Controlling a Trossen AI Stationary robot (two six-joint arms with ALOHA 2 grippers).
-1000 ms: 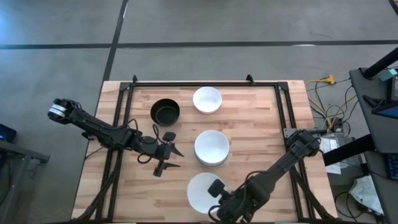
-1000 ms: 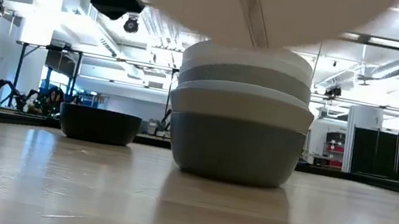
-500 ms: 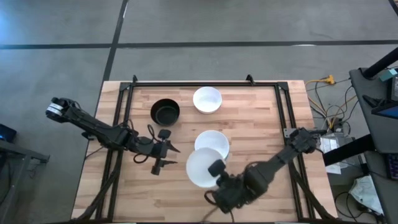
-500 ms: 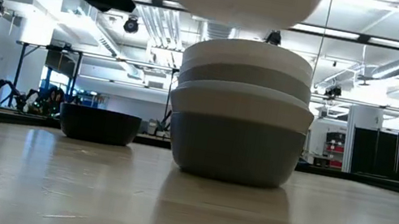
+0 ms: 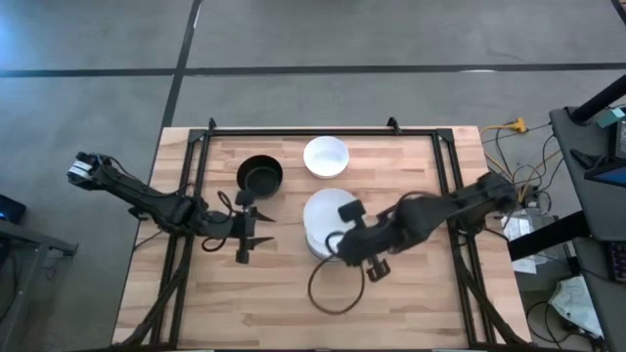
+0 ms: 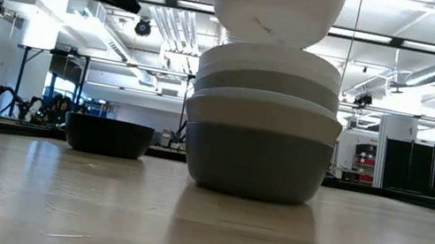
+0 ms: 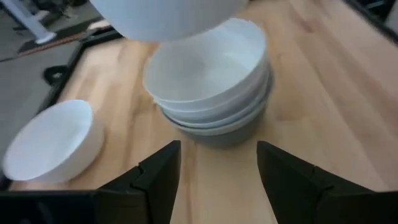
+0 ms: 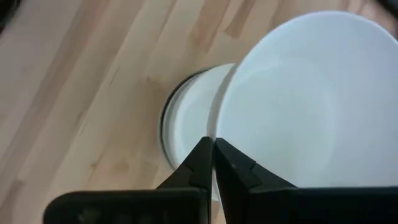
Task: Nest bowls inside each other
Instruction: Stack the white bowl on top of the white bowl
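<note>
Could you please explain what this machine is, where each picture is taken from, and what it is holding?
These are two dark robot arms working at a wooden table. One picture looks straight down from overhead, one looks level across the tabletop, and two come from cameras on the arms' wrists.

In the middle of the table stands a stack of nested bowls, white and grey. The right gripper is shut on the rim of a white bowl and holds it just above the stack, not yet set in. The left gripper waits open beside the stack, holding nothing.

Farther back, a black bowl and another white bowl sit apart on the wood.
</note>
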